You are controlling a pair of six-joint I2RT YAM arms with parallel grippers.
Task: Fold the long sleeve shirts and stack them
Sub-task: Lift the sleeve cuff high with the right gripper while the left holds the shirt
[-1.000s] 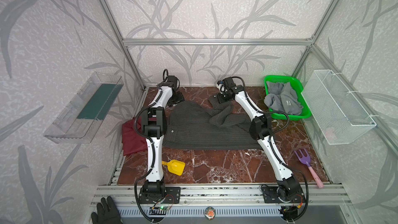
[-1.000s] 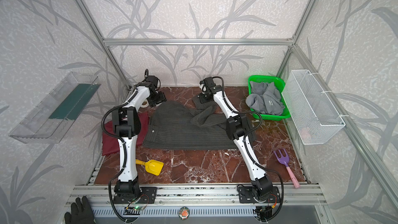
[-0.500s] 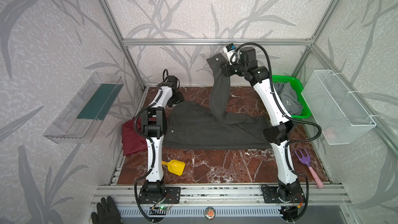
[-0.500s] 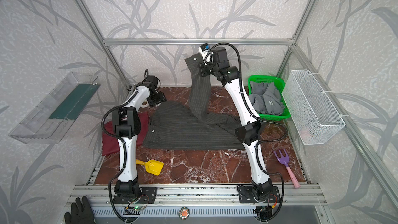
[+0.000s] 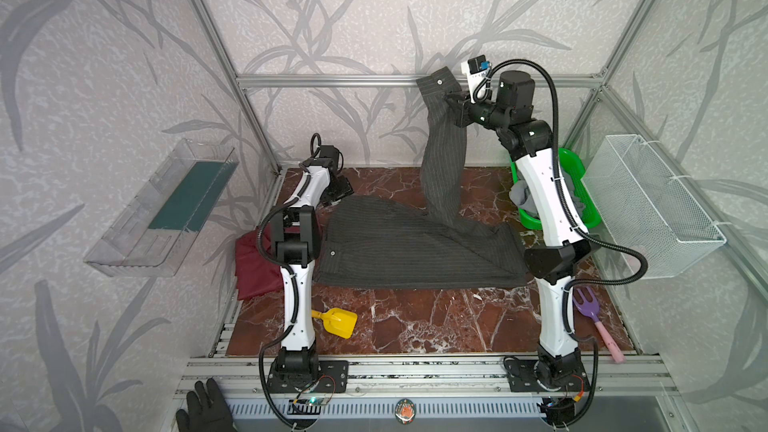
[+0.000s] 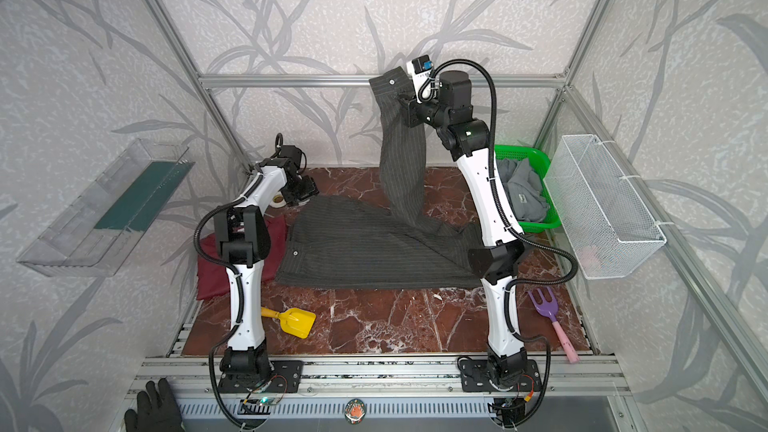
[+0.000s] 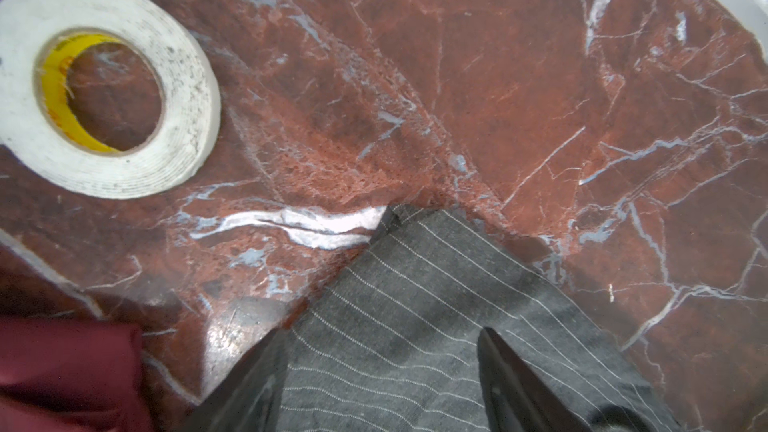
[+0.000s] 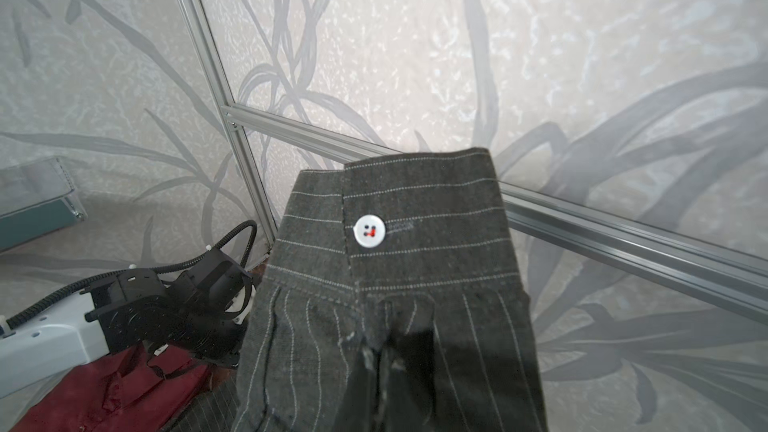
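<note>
Sleeve (image 5: 444, 160) of the pinstriped shirt (image 5: 399, 243) hangs from the high right gripper (image 5: 453, 108), clamped at its cuff (image 8: 415, 222); the rest lies flat below-left, under the released left gripper (image 5: 338, 192).

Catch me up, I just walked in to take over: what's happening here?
The right gripper is shut on the cuff of the charcoal pinstriped shirt, holding the sleeve high while the body lies spread on the marble table. The left gripper is open, low over the shirt's far corner. A maroon shirt lies crumpled at left; a light grey shirt sits in the green basket.
</note>
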